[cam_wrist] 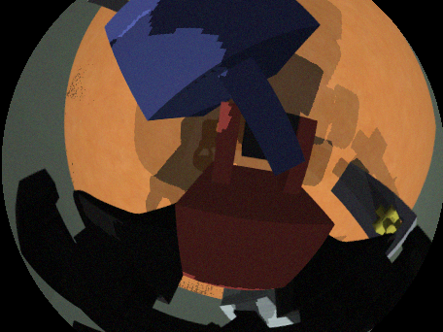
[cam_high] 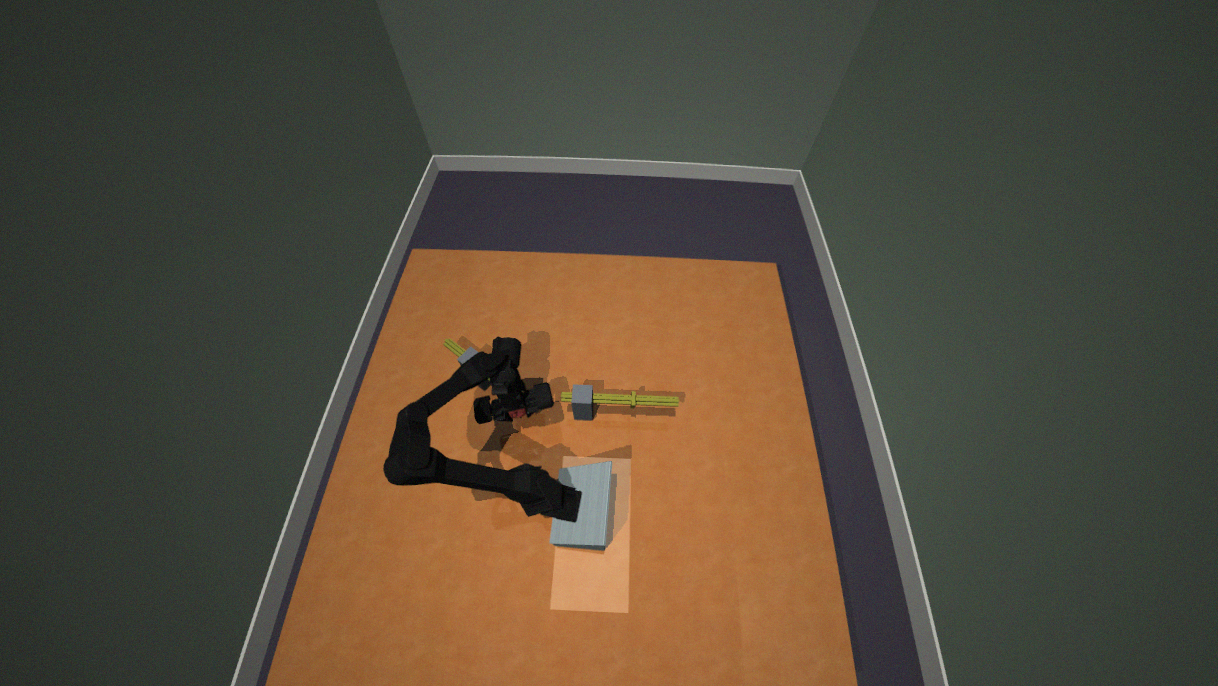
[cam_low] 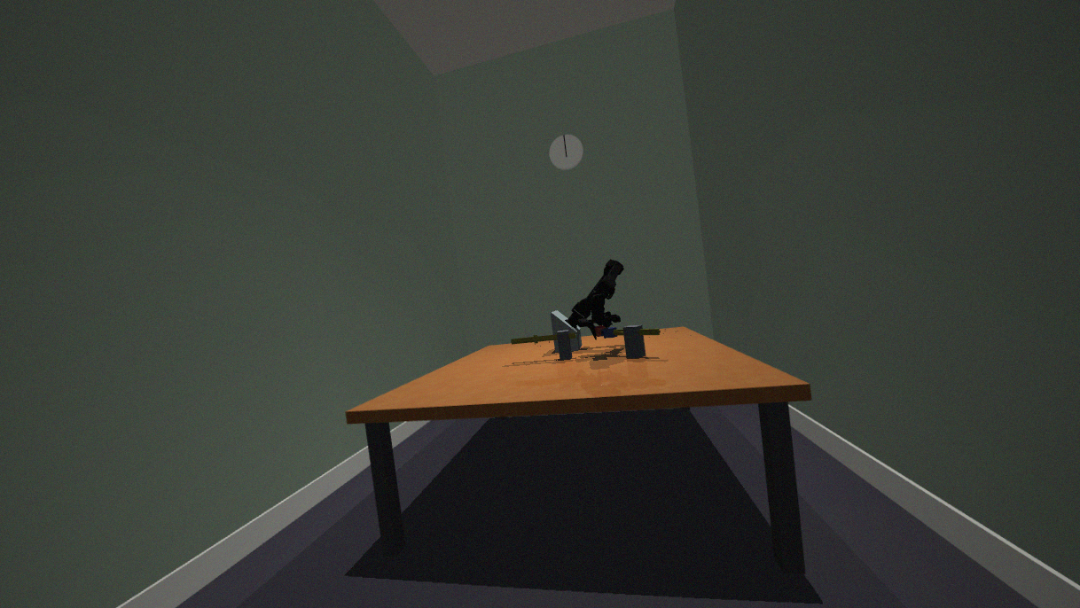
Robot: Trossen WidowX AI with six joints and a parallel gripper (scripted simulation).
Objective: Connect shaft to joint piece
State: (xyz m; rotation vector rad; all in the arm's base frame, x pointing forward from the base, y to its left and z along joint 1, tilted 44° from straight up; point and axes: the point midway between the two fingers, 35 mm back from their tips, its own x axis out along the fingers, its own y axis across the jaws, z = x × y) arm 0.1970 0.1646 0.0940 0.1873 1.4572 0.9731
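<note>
My gripper [cam_high: 513, 408] [cam_wrist: 240, 199] is shut on the red joint piece [cam_high: 518, 413] [cam_low: 600, 331] [cam_wrist: 257, 259], one finger on each side. The red piece hangs on a blue fork [cam_low: 609, 332] [cam_wrist: 167, 68]. In the wrist view its body points towards the bottom, with the opening hidden. The first shaft [cam_high: 452, 347] [cam_low: 651, 331] is yellow-green and runs through a grey block [cam_high: 467, 355] [cam_low: 634, 342]. The second shaft [cam_high: 660, 401] [cam_low: 524, 340] [cam_wrist: 387, 221] passes through the second block [cam_high: 583, 403] [cam_low: 564, 346] [cam_wrist: 357, 186]. Its near end is a short gap from my right finger, at lower right in the wrist view.
The arm's light-blue slanted base [cam_high: 592, 519] stands on a pale mat [cam_high: 590, 588] in front of the blocks. The arm bends round on the left, over the first shaft. A collar [cam_high: 633, 398] sits midway along the second shaft. All stands on an orange table [cam_high: 715, 340] [cam_low: 468, 385].
</note>
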